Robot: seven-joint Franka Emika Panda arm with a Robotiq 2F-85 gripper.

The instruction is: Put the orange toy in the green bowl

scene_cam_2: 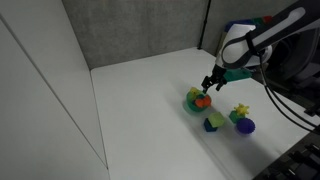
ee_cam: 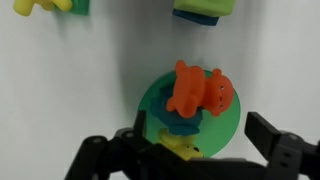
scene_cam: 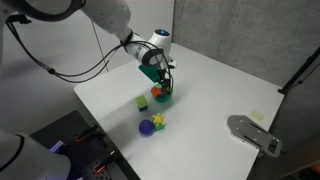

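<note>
The orange toy lies in the green bowl, resting on top of a blue toy with a yellow toy beside it. My gripper is open, well above the bowl, its fingers spread and touching nothing. In both exterior views the gripper hangs right over the bowl, and the orange toy shows in it.
A small light-green cube, a purple ball and a yellow-green toy lie on the white table near the bowl. A grey flat object lies near the table's edge. Walls stand behind the table.
</note>
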